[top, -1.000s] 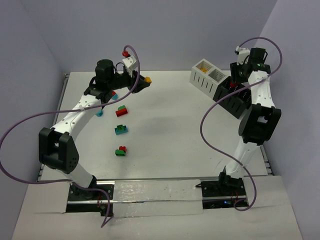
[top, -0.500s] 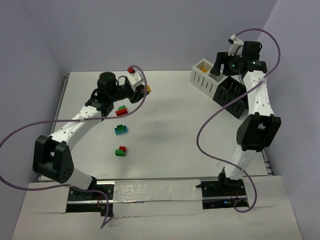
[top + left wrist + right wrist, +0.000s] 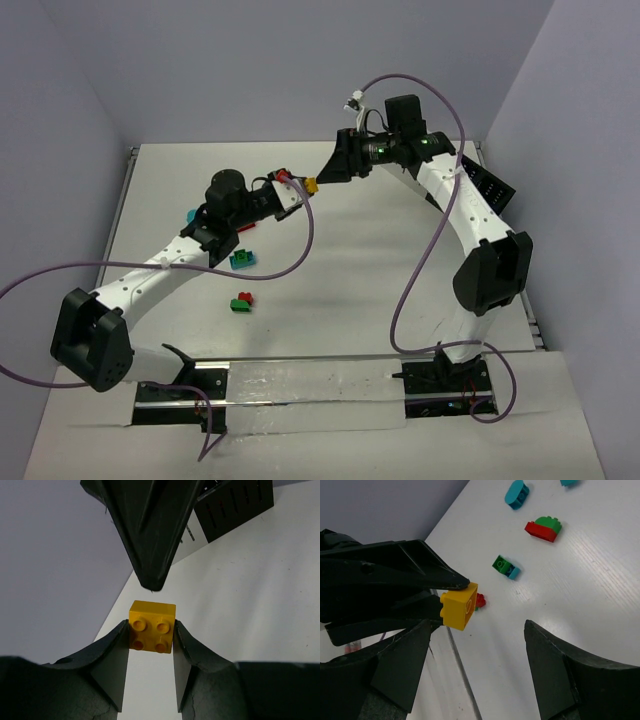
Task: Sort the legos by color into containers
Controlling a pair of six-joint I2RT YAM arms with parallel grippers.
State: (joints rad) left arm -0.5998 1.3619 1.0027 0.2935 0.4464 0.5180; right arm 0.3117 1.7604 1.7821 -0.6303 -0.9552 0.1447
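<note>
Top external view: the table (image 3: 400, 300) is white and flat. At its far right the black container (image 3: 492, 186) stands partly hidden behind the right arm; a white bin can partly be made out.

The left gripper (image 3: 298, 190) is raised over the middle of the table and clamped on the yellow brick (image 3: 311, 185), which hangs well clear of the surface. The right gripper (image 3: 332, 168) points at that brick from just beside it, jaws spread wide and empty.

Loose on the table lie a red-and-green pair (image 3: 543, 527), a teal-and-green pair (image 3: 242, 259), a green-and-red pair (image 3: 241, 301) and a single teal brick (image 3: 190, 215). All are well apart from the two grippers and do not obstruct them.

Assessment of the yellow brick: light, rigid, smooth-walled hard plastic, likely to slip or twist if pinched on a corner. The left fingers (image 3: 112, 665) cover two opposite side walls, and the studded face looks towards the left wrist camera. Recommended hold: the two free flat walls, taken squarely. Only obstacle judged: the left fingertips themselves, touching the brick
</note>
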